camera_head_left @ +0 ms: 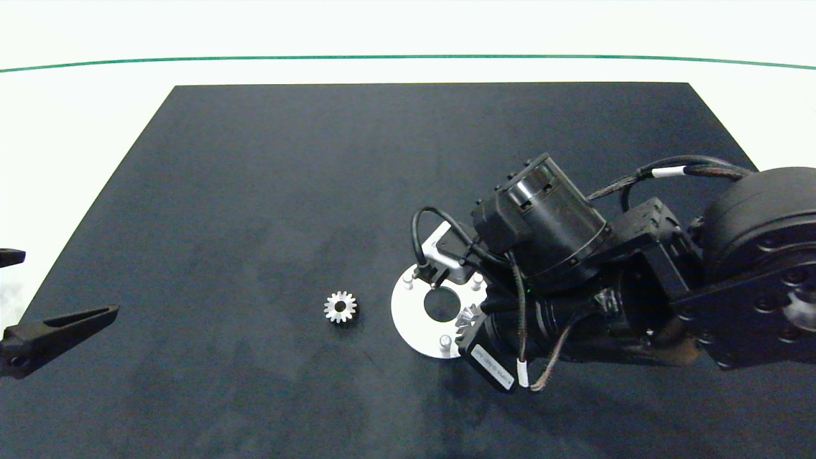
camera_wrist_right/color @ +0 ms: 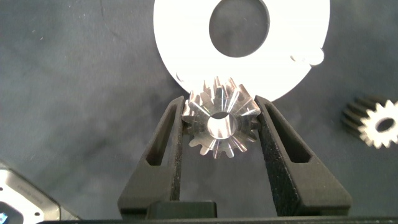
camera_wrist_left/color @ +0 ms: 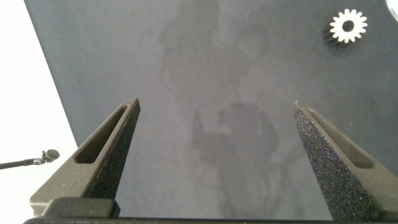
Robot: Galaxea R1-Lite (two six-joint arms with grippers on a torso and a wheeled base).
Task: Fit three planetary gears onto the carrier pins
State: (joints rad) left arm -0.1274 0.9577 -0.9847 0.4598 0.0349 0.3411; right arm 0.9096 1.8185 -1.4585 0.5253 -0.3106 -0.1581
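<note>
Your right gripper clamps one silver gear over the white disc's edge; a second gear lies on the mat nearby; your left gripper idles wide open, empty.

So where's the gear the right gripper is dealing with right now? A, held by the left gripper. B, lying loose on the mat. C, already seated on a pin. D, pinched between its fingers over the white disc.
D: the right wrist view shows the gear clamped between the right gripper fingers at the edge of the white disc; a second gear lies loose on the mat.
</note>
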